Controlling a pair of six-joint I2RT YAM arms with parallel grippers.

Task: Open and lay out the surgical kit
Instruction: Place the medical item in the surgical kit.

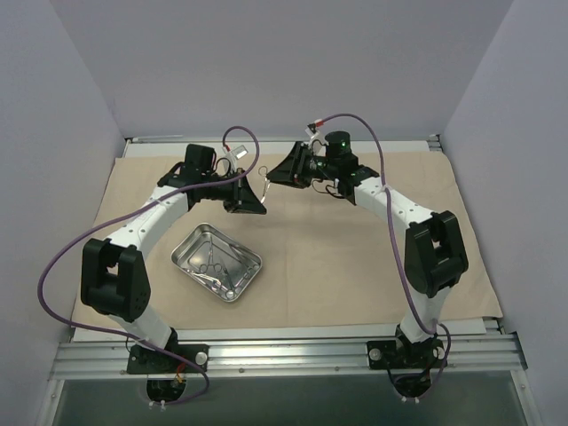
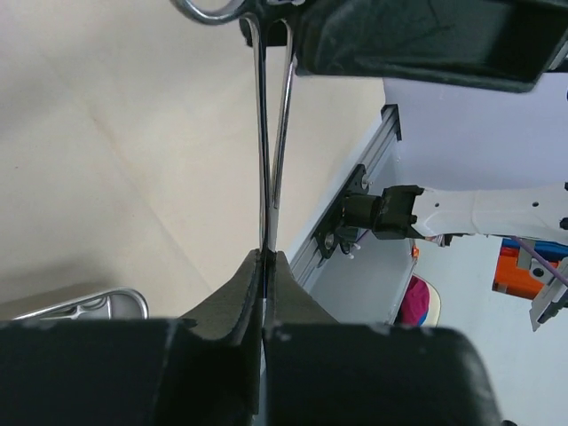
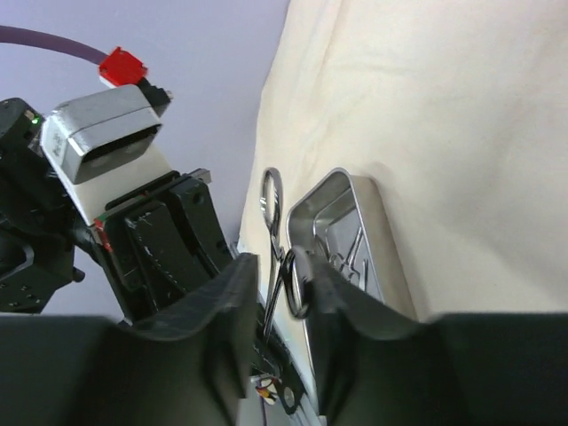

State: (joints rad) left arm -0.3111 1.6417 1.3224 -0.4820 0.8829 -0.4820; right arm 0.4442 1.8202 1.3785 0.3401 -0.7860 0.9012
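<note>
The beige cloth wrap (image 1: 355, 266) lies spread flat over nearly the whole table. It reaches close to the left wall (image 1: 53, 133), the right wall (image 1: 515, 106) and the aluminium rail (image 1: 284, 351) at the near edge.

Below and to the left of the left gripper (image 1: 256, 202), well apart from it, the steel tray (image 1: 188, 247) sits at a slant on the cloth. Several instruments (image 1: 216, 266) lie in it, too small to count, and bare cloth surrounds it on every side.

The left gripper's fingers (image 2: 232, 297) are pressed together on the tip of one scissor-like instrument (image 2: 275, 133), held clear of the cloth. Its two shafts run straight away from the fingertips to the handles at the right gripper (image 1: 277, 175). Only the left wrist view shows this pinch. From above, the instrument is just a thin line between the two grippers, which face each other tip to tip toward the far middle of the table.

The right wrist view shows the handle end. One ring (image 3: 299, 284) sits in the gap between the right gripper's fingers, which stand apart with free space on one side of it. The second ring (image 3: 271, 191) lies beyond the fingertips.

To the right of the right gripper, broad bare cloth runs out to the table's right edge.
</note>
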